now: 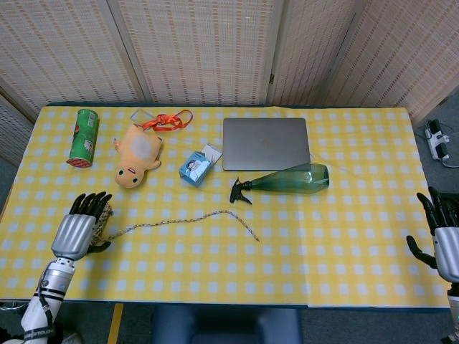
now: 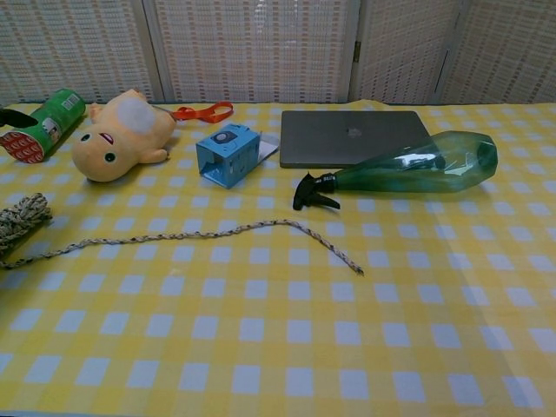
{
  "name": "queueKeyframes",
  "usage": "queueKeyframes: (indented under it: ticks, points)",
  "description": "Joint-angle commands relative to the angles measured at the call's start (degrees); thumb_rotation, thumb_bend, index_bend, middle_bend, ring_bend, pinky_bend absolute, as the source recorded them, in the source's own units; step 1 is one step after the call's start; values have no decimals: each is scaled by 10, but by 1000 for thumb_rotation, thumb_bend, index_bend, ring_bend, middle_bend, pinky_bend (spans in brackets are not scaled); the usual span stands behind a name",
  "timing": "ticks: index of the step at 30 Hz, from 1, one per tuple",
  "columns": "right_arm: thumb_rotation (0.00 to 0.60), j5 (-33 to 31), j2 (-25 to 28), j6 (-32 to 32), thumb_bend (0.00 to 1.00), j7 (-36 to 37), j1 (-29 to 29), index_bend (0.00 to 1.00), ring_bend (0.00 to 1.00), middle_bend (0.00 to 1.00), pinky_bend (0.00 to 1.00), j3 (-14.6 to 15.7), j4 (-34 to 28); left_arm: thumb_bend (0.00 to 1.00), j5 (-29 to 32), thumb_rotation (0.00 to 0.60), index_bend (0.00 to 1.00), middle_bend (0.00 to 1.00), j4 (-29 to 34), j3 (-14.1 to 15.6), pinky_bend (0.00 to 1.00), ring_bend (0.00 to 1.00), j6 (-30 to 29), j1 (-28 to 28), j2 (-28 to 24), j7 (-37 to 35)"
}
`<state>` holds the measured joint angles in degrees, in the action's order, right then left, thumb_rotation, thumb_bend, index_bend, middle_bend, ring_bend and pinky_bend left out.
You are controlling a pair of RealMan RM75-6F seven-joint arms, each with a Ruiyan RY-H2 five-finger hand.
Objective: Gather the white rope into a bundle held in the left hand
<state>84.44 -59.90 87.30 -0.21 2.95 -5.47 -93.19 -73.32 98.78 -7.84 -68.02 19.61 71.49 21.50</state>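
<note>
Left hand: fingers spread, holding nothing, over the coiled end of the white speckled braided rope.
Rope tail: trails away from that hand across the yellow checked tabletop.
Progress: gathering not begun.
Right hand: spread, empty, partly cut off.
Hidden: hand-coil contact unclear.

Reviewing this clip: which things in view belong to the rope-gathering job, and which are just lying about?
Belongs to the job:
rope, coiled end under the hand
left robot hand, fingers apart above the coil

Just lying about:
laptop
spray bottle
plush toy
green can
blue box
orange strap
right robot hand, at the table edge
</note>
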Motion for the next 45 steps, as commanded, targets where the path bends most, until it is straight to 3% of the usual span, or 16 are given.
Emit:
queueKeyframes:
  ticks: [1, 13, 22, 29, 35, 45]
  points:
    - [600, 0, 0, 0, 369, 1, 0, 0, 120, 10, 62, 0, 1, 173, 25, 600, 18, 106, -4, -1, 64, 90, 15, 11, 15, 17]
    - [600, 1, -6, -7, 369, 13, 4, 0, 119, 10, 64, 0, 13, 173, 173, 600, 43, 106, -60, -8, 83, 103, 41, 33, 78, 69]
    - [600, 1, -5, -8, 370, 19, 4, 0, 120, 10, 64, 0, 16, 174, 236, 600, 123, 177, -111, -16, 207, 196, 22, 32, 114, 73]
    - [600, 2, -6, -10, 369, 22, 5, 0, 120, 10, 64, 1, 18, 175, 262, 600, 180, 227, -144, -22, 263, 241, 16, 29, 130, 63]
    - [600, 3, -5, -11, 369, 25, 6, 0, 122, 10, 64, 1, 18, 228, 278, 600, 292, 322, -171, -34, 406, 334, 9, 32, 152, 55]
    - [600, -2, -6, -16, 369, 28, 6, 0, 121, 10, 64, 1, 21, 298, 285, 600, 381, 406, -206, -31, 473, 410, 22, 37, 171, 55]
